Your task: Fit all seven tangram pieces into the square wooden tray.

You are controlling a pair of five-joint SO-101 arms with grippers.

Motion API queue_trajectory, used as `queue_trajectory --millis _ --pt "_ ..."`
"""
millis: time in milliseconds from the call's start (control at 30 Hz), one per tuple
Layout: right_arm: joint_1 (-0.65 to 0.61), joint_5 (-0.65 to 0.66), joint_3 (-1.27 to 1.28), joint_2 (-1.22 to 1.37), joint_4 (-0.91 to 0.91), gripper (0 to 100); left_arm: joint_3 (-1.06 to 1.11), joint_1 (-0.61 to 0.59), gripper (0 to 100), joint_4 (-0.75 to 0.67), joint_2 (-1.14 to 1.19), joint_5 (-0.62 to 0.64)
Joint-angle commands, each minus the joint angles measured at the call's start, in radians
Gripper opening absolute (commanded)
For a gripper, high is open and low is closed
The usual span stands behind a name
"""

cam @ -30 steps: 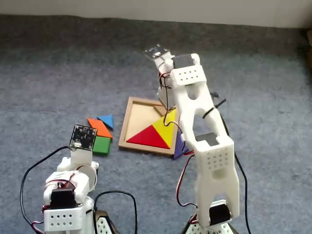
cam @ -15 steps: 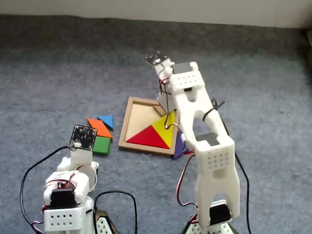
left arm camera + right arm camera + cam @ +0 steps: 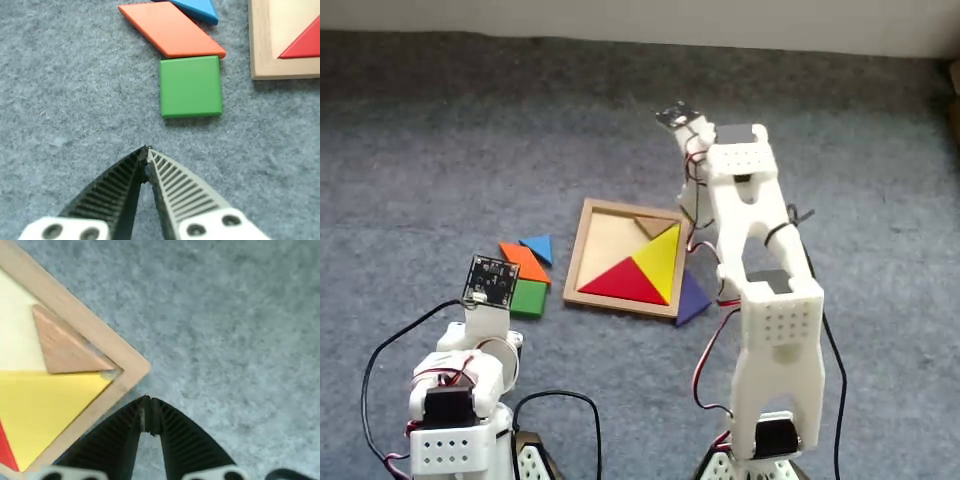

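Observation:
The square wooden tray (image 3: 582, 250) lies mid-carpet, holding a red triangle (image 3: 620, 283), a yellow triangle (image 3: 660, 258) and a small brown triangle (image 3: 653, 226) in its far right corner. A purple triangle (image 3: 692, 297) rests on the carpet against the tray's right side. Left of the tray sit an orange parallelogram (image 3: 524, 263), a blue triangle (image 3: 537, 247) and a green square (image 3: 528, 297). My right gripper (image 3: 148, 412) is shut and empty just outside the tray corner (image 3: 125, 370), beside the brown triangle (image 3: 65, 342). My left gripper (image 3: 146, 155) is shut and empty, a short way from the green square (image 3: 190, 86).
Grey-blue carpet covers the whole floor. The right arm (image 3: 750, 230) stretches along the tray's right side, its cables hanging near the purple triangle. The left arm's base (image 3: 460, 410) stands at the near left. A pale wall edge runs along the back.
The right arm has swung to the right, off the tray's far right corner. The brown triangle now lies uncovered there, and more of the purple triangle shows. The left arm has kept still.

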Motion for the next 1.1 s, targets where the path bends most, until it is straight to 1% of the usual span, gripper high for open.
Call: queue_trajectory --millis 0,200,300,433,533,600,633,767,800,933,1067 --pt "0.059 0.011 -0.015 -0.03 -0.005 0.5 0.019 -0.002 1 0.008 -0.021 -0.008" --pt "0.113 0.012 -0.016 -0.035 -0.004 0.5 0.019 -0.002 1 0.008 -0.021 -0.008" --pt "0.124 0.012 -0.016 -0.076 -0.004 0.5 0.019 -0.002 1 0.008 -0.021 -0.008" --pt "0.114 0.012 -0.015 -0.157 0.071 0.5 0.019 -0.002 1 0.008 -0.021 -0.008" --pt "0.081 0.005 -0.016 -0.229 0.105 0.6 0.019 -0.002 1 0.008 -0.021 -0.008" --pt "0.042 -0.023 -0.013 -0.257 0.116 1.4 0.019 -0.002 1 0.008 -0.021 -0.008" --pt "0.024 -0.043 -0.013 -0.259 0.116 3.3 0.019 -0.002 1 0.008 -0.021 -0.008" --pt "-0.053 -0.112 -0.005 -0.255 0.085 16.3 0.019 -0.002 1 0.008 -0.021 -0.008" --pt "-0.071 -0.124 -0.004 -0.246 0.077 17.6 0.019 -0.002 1 0.008 -0.021 -0.008" --pt "-0.133 -0.158 -0.015 -0.163 0.071 17.7 0.019 -0.002 1 0.008 -0.021 -0.008" --pt "-0.16 -0.158 -0.024 -0.065 0.062 17.7 0.019 -0.002 1 0.008 -0.021 -0.008"
